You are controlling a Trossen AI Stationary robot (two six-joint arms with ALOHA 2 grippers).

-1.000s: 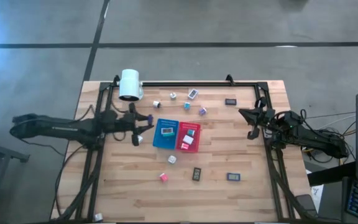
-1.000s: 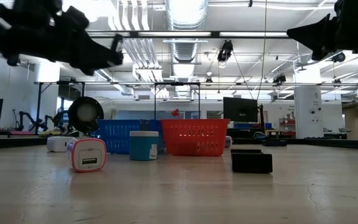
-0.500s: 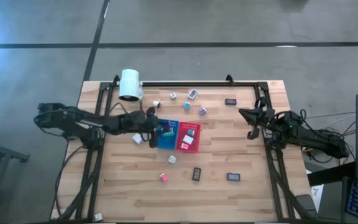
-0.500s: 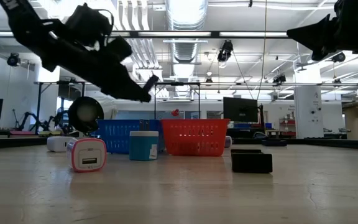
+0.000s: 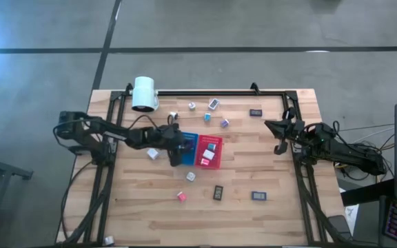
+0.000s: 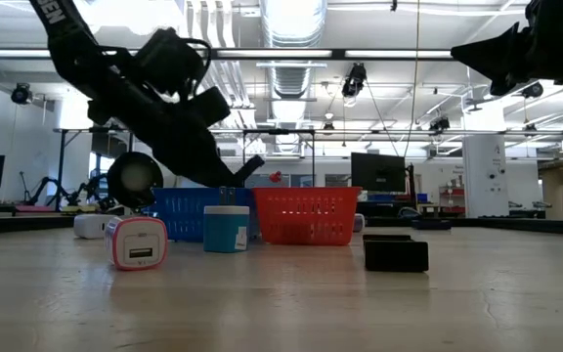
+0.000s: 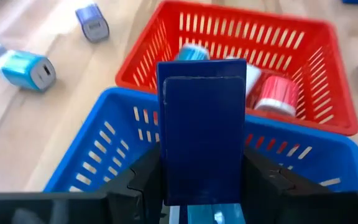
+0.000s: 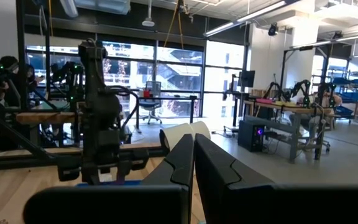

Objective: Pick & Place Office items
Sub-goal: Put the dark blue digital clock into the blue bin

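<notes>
Table [image 5: 274,213] w/ blue tray [image 5: 190,138] & red tray [image 5: 209,151] side by side mid-table. L gripper [image 5: 176,157] over blue tray, clamped on a dark blue flat block [image 7: 202,134], upright above tray. R gripper [image 5: 276,127] fully closed, empty, parked at right edge. Small items scattered around the trays.

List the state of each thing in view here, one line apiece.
left gripper: shut on dark blue flat rectangle, over the blue tray
right gripper: shut, empty, at the table's right edge
red tray: holds items
blue tray: holds a teal item
</notes>
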